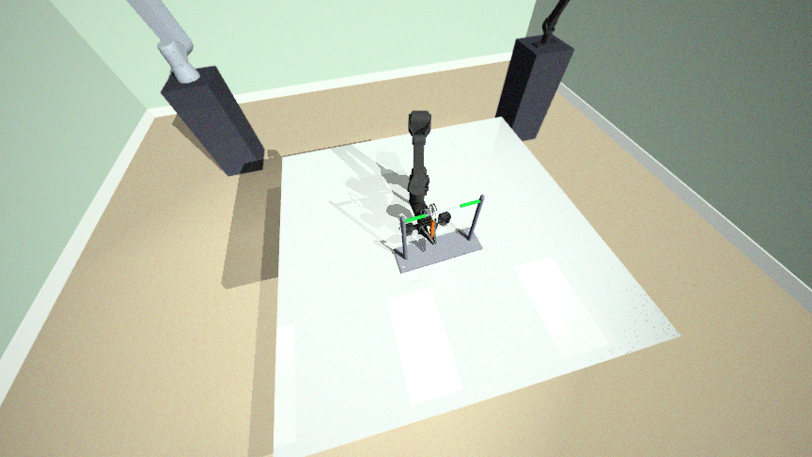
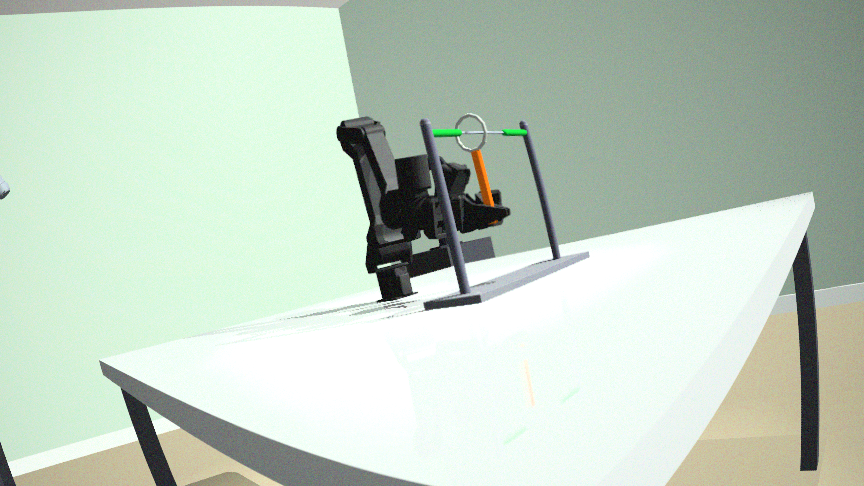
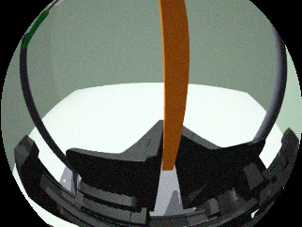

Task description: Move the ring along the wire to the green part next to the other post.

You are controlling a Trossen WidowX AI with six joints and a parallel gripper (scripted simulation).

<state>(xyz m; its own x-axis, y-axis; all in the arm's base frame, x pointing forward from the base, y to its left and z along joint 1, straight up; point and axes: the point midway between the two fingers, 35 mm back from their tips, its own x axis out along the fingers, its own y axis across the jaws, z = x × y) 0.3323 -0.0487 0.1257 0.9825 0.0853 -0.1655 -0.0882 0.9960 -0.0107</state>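
Note:
A thin wire runs between two grey posts [image 2: 444,199] [image 2: 540,187] on a grey base [image 2: 513,275] [image 1: 448,254]. The wire has a green part by the near post [image 2: 447,132] [image 1: 415,218], a green part by the far post [image 2: 514,132] [image 1: 469,202], and thin grey wire [image 2: 495,132] between them. The pale ring [image 2: 457,138] [image 1: 434,211] encircles the wire just past the near green part, with the wire running through its middle. Its orange handle [image 2: 481,175] [image 1: 432,228] [image 3: 173,75] hangs down from it. My gripper [image 2: 495,211] [image 3: 166,124] is shut on the handle's lower end.
The base stands on a white table [image 1: 340,340] [image 2: 604,332]. The arm's body [image 2: 386,199] stands behind the near post. Two dark boxes [image 1: 212,118] [image 1: 533,85] stand on the floor beyond the table's back corners.

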